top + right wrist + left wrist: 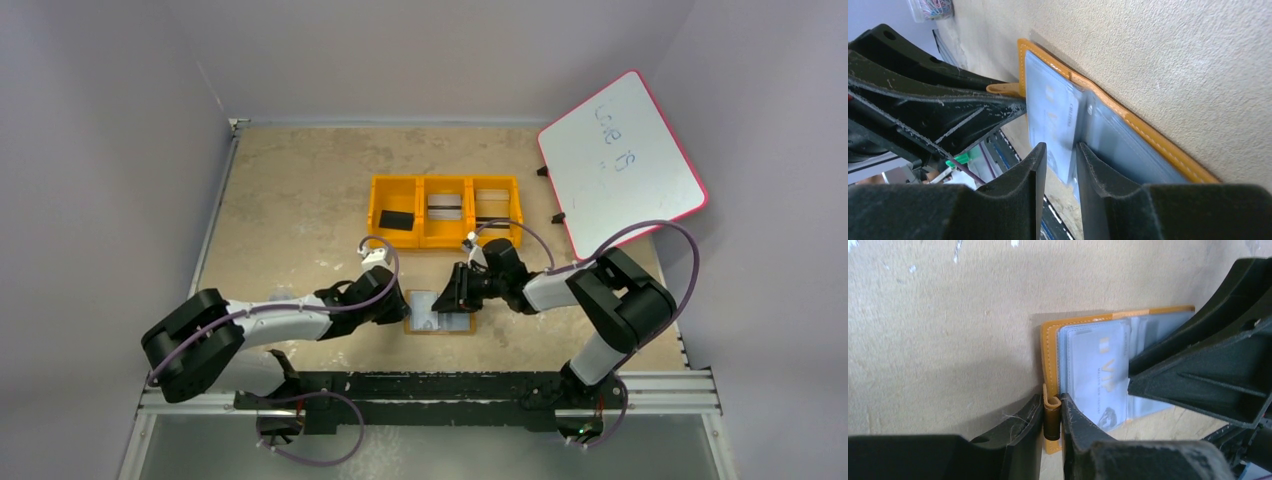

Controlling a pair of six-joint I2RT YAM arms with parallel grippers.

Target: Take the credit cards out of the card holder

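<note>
Left jaws clamp the floppy holder [1083, 320] by its tab [1052, 415]; right jaws, slightly apart, straddle the probably slick card [1053, 115], best nipped edge-on.

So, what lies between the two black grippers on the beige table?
The open tan-brown leather card holder with pale blue-grey pockets; the top view shows it. The left gripper pinches its closing tab.
</note>
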